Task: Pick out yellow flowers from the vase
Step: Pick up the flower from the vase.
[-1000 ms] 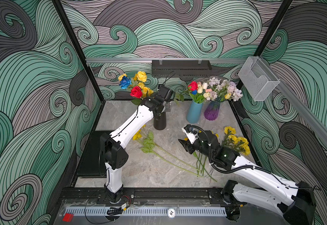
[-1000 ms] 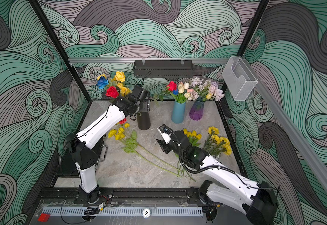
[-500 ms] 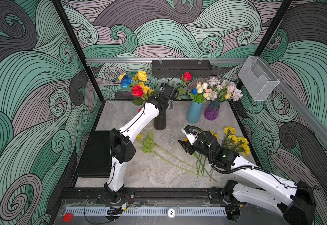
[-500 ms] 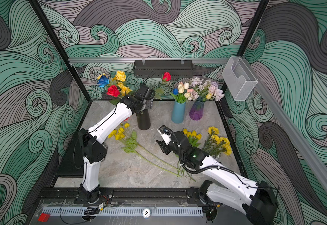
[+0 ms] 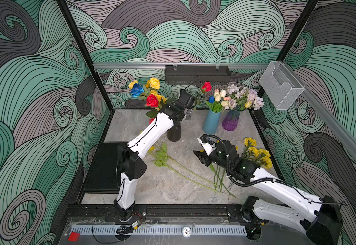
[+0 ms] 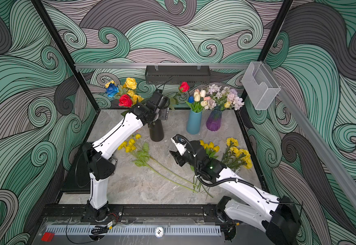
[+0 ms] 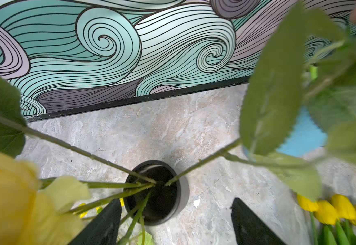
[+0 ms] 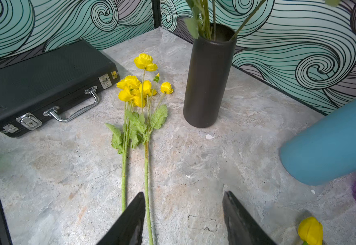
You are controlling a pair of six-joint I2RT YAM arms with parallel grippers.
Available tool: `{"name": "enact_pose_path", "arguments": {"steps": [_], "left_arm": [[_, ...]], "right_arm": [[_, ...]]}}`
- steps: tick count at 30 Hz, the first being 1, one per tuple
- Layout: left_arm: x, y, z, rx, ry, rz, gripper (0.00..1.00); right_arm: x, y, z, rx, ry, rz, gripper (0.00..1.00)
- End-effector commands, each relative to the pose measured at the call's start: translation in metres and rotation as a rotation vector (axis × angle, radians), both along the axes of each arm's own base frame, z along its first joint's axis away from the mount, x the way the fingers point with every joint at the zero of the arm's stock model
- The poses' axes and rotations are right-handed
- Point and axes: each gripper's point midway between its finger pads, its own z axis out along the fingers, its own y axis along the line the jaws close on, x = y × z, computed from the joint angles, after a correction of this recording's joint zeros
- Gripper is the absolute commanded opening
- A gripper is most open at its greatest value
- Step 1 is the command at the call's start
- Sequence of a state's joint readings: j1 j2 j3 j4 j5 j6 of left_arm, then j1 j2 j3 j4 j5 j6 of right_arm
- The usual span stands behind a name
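The black vase [image 5: 174, 133] [image 6: 156, 132] [image 8: 209, 80] stands mid-table and holds yellow roses [image 5: 154, 83] [image 6: 130, 83] [image 7: 5, 197], a blue rose and three red roses. My left gripper [image 5: 186, 115] [image 7: 176, 203] hovers just above its mouth, open, with green stems passing by one finger. More yellow flowers lie on the table: poppies [image 6: 129, 145] [image 8: 139, 89], tulips [image 6: 210, 146] [image 7: 332, 210] and pom-poms [image 5: 257, 153]. My right gripper [image 5: 197, 153] [image 8: 184, 195] is well above the table beside the poppy stems, open and holding nothing.
A blue vase [image 5: 211, 122] and a purple vase [image 5: 231, 123] with pale blooms stand at the back right. A black case [image 5: 105, 167] [image 8: 45, 84] lies at the left edge. A clear holder [image 5: 281, 84] hangs on the right wall.
The left arm has moved slightly right and its gripper is still over the black vase. One red rose has swung up and away from the blue vase's bouquet. The right arm has barely moved.
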State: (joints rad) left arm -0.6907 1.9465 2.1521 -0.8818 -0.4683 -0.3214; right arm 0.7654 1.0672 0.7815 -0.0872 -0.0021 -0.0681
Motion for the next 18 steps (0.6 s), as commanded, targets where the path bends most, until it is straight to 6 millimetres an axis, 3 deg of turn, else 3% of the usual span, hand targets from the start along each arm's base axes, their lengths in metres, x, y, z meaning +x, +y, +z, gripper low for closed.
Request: {"name": "enact_pose_path", "arguments": {"steps": [1,6,12,15,18], "left_arm": [[-0.022,0.006,0.043,-0.076,-0.061,-0.060,0.81],[-0.043,0.020,0.061,-0.118,-0.106,-0.079,0.80],[-0.077,0.027,0.075,-0.221,-0.122,-0.151,0.80],[-0.093,0.037,0.085,-0.241,-0.168,-0.176,0.80],[-0.112,0.064,0.107,-0.259,-0.234,-0.148,0.80]], "right_arm": [[0.005,0.018,0.032,0.067,-0.028,0.078,0.56],[0.022,0.041,0.058,0.092,-0.030,0.150,0.52],[0.036,0.057,0.068,0.109,0.001,0.176,0.50],[0.040,0.059,0.074,0.111,-0.006,0.174,0.51],[0.041,0.061,0.072,0.107,0.003,0.177,0.51]]}}
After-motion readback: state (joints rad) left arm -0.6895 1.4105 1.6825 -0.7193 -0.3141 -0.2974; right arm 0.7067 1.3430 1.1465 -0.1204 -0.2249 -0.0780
